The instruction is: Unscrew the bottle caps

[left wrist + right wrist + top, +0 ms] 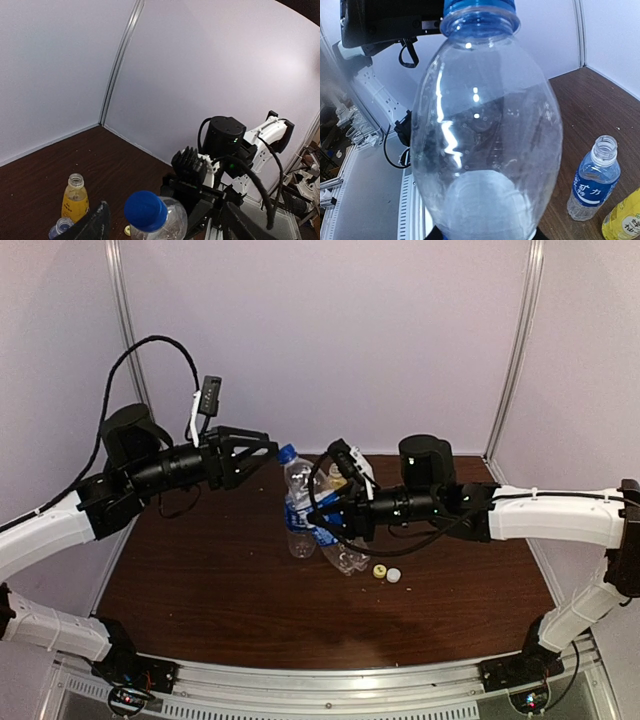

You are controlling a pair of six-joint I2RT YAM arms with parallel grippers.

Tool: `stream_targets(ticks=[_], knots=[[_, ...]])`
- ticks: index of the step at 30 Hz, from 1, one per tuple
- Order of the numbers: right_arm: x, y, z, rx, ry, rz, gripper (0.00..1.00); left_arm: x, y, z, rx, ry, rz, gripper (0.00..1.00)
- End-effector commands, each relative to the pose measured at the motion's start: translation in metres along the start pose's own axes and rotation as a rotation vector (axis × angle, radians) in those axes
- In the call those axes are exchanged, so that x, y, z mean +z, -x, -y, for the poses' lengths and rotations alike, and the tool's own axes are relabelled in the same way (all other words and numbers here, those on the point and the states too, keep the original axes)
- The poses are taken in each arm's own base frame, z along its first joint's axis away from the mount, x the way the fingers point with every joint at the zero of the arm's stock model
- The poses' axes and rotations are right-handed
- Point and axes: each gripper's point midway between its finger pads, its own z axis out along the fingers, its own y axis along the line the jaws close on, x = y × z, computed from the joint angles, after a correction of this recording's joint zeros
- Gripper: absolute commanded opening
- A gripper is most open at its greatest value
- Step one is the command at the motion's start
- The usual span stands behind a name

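Status: two of three done, by the look of it. yellow cap (380,571) and white cap (394,576) lie loose on the table (200,570), touching or nearly so, just right of the bottles. yellow bottle (75,199) and short clear bottle (594,186) both stand upright with bare open necks. Left to do is the tall clear bottle (298,502): its blue cap (146,210) is on the neck. Can't tell from the views whether the cap sits tight or is already partly backed off; no thread gap is visible. right gripper (318,518) is clamped on the body of the tall bottle around the label and holds it tilted, cap toward the left gripper, in mid-table, close to the other two bottles. left gripper (268,454) is released. In the left wrist view its fingers (97,224) stand spread on either side of the blue cap, apart from it and holding nothing. From above it sits just left of the cap at about cap height. My read: this is between twists on the last cap, so the left needs to re-close on it and turn again while the right keeps the body from spinning — main risk is the thin clear bottle deforming or slipping in the clamp.
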Motion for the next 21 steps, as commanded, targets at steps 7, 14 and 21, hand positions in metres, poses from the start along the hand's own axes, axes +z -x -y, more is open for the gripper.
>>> stream_targets(ticks=[7, 14, 21], knots=[[-0.014, 0.007, -0.078, -0.043, 0.450, 0.015, 0.33, -0.031, 0.015, 0.092, 0.336, -0.456, 0.003, 0.82], [-0.015, 0.007, -0.099, -0.015, 0.599, 0.018, 0.33, -0.026, 0.016, 0.100, 0.322, -0.541, -0.002, 0.81], [-0.016, 0.011, -0.102, -0.008, 0.620, 0.030, 0.33, -0.020, 0.010, 0.102, 0.263, -0.619, -0.017, 0.68]])
